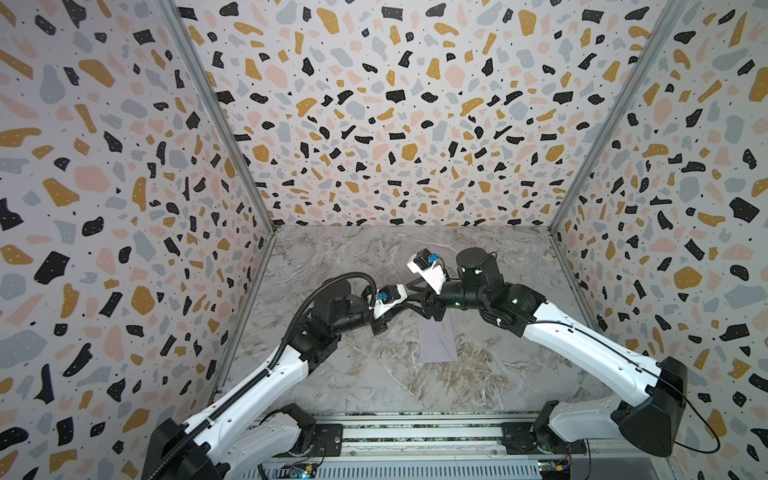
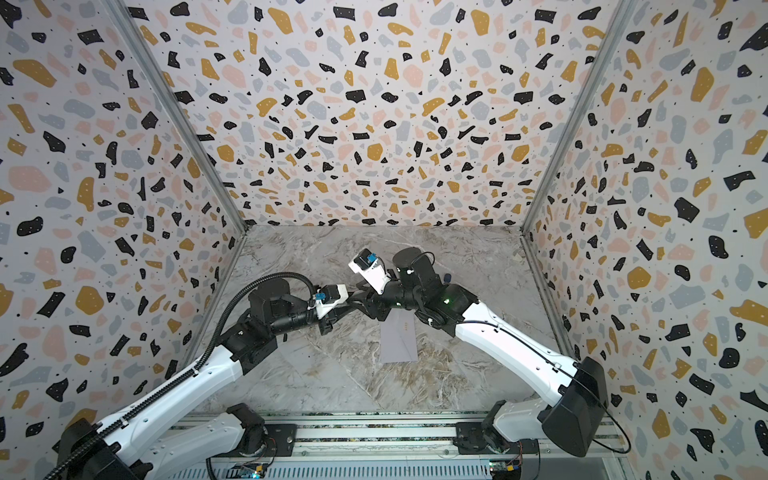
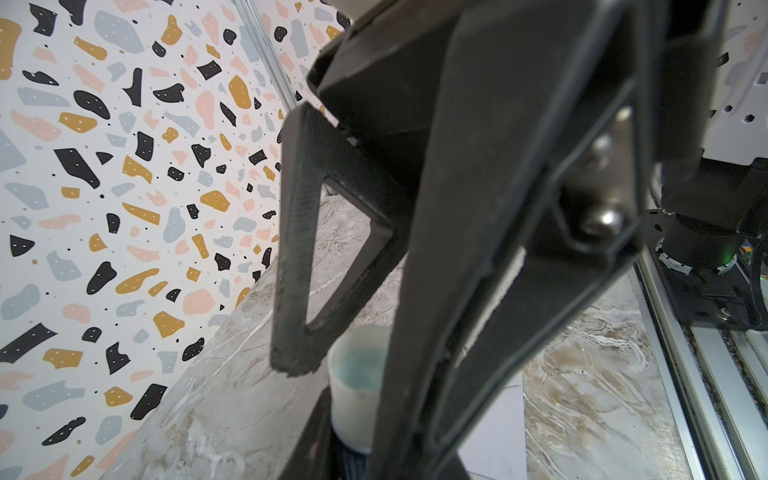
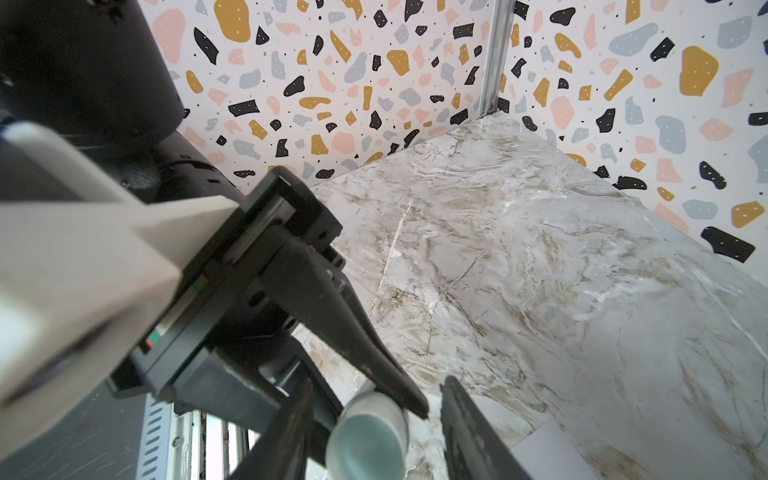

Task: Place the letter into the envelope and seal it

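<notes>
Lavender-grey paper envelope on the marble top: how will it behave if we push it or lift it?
The lavender-grey paper envelope lies flat and thin on the smooth marble tabletop, so a push will probably slide it. Lifted by one edge, it likely droops. Its visible edges hug the surface, so a pinch from above may be hard.

Quick tally from my side: one left end effector (image 4: 365, 409) and one right end effector (image 4: 379, 382), so two. Then one envelope (image 1: 438, 345), one small white tube (image 4: 368, 440), one marbled surface (image 1: 353, 257).
</notes>
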